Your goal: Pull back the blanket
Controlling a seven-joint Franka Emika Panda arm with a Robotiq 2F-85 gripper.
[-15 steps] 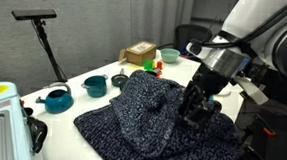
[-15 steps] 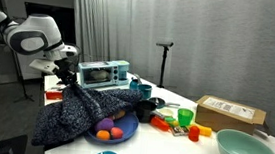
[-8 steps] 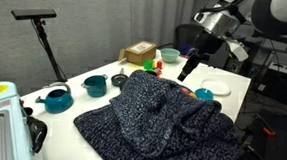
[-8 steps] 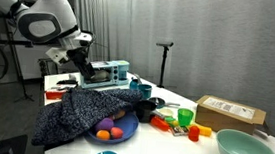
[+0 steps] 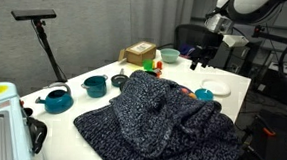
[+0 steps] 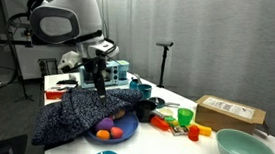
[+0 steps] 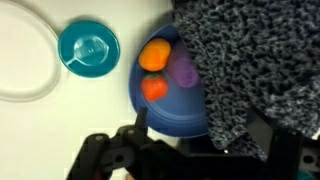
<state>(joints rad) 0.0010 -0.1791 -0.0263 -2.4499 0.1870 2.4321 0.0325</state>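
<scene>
Fingers [image 7: 137, 135]: in the wrist view the two dark prongs at the bottom of the frame stand apart with nothing between them; the exterior views are too small to confirm this.

Gripper [image 5: 198, 61]: a second ago it was low against the raised fold of the blanket [image 5: 151, 116]. It now hangs clear of the cloth in the upper right of that frame, empty. In the opposing exterior view it sits left of centre, above the heap.

Blanket: the blanket lies bunched and doubled back on itself across the lower middle of both exterior views, and fills the right side of the wrist view. Its edge now leaves a blue plate [image 7: 175, 112] half uncovered, with an orange fruit, a red strawberry and a purple piece on it. A teal lid [image 7: 88, 48] lies bare on the table, upper left.

Reading: the pull-back appears complete and the cloth released.

Arm: the wrist points the gripper downward, and the upper links rise out of the top of the frame.
</scene>
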